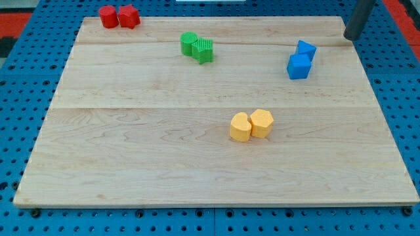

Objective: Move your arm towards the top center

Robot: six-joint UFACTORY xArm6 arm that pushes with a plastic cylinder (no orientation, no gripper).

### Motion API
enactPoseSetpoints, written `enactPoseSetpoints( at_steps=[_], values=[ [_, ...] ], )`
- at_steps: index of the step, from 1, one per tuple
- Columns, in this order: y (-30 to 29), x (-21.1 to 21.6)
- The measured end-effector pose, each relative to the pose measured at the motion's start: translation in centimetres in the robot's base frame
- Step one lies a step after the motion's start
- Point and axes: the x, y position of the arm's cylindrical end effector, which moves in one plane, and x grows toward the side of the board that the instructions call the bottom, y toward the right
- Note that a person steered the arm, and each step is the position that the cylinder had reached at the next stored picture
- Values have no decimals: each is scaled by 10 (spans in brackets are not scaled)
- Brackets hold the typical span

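Observation:
My tip (350, 38) is at the view's top right corner of the wooden board (131, 144), up and to the right of the blue blocks. Two blue blocks touch: one (306, 50) above, a blue cube (298, 66) below it. Two green blocks sit at the top centre: a green cylinder (189, 43) and a ridged green block (204, 50). Two red blocks, a red cylinder (108, 16) and a red star-shaped block (128, 16), are at the top left edge. Two yellow blocks, a rounded one (240, 127) and a hexagonal one (261, 122), lie right of centre.
The board lies on a blue pegboard surface (20, 98) that shows on all sides. A red area (26, 19) shows beyond the top left corner.

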Motion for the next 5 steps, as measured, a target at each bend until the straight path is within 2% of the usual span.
enactPoseSetpoints(
  at_steps=[4, 5],
  values=[
    [-3, -5],
    [-13, -52]
  ],
)
